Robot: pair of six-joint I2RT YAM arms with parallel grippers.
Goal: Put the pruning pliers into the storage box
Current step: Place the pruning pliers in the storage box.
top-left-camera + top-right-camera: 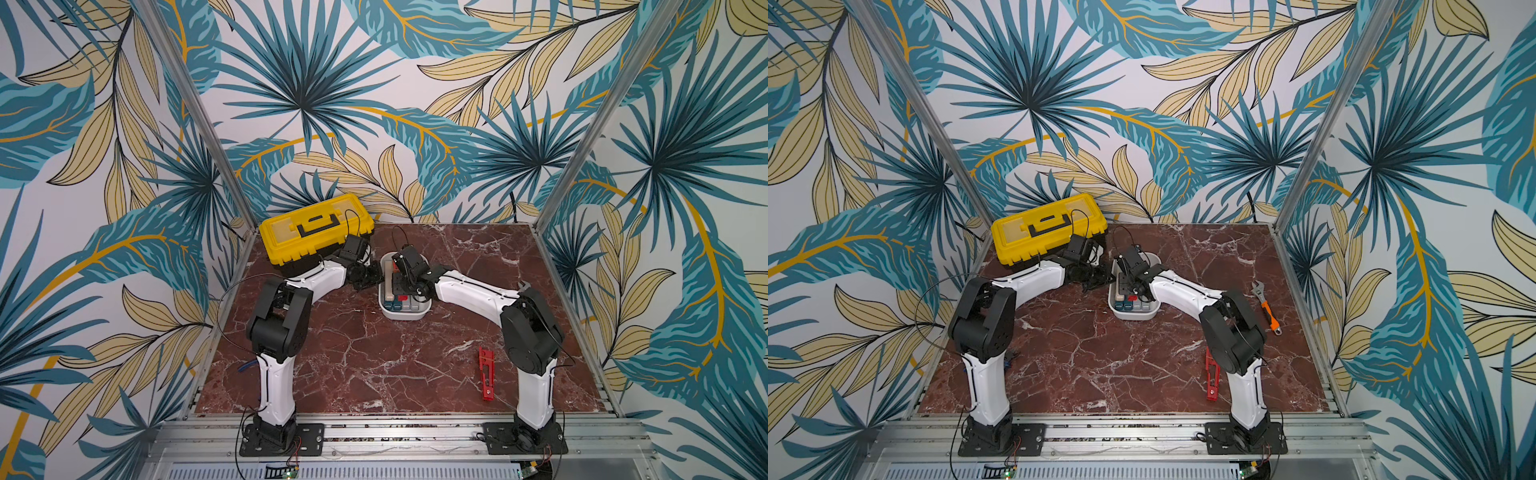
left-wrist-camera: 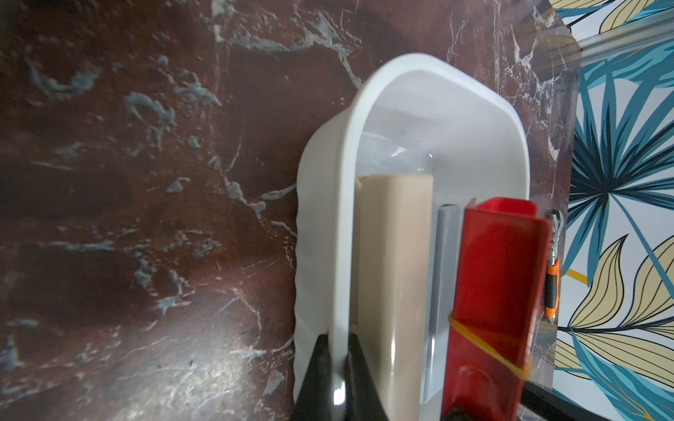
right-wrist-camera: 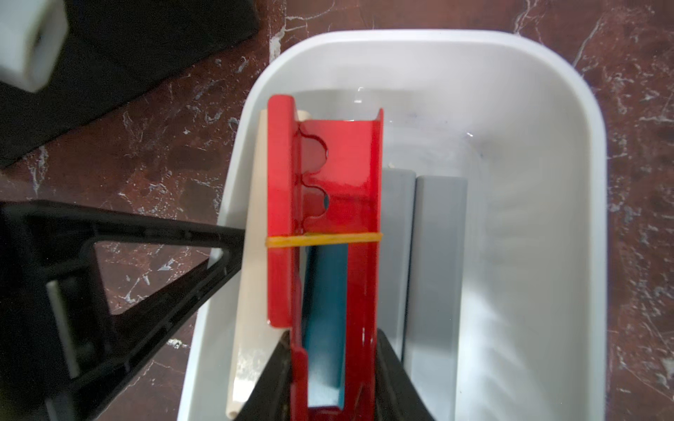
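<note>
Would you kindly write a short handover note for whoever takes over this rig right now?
Left gripper: shut on the rim of the storage box, apparently steadying it.
Right gripper: shut on a red pruning plier, held low inside the box above the other pieces, not yet released.
Done: the beige piece, grey pieces and a teal piece lie in the box.
Left: release the held red one, then fetch the second red plier from the table beside the right arm's base. The wrench is not part of the job.
</note>
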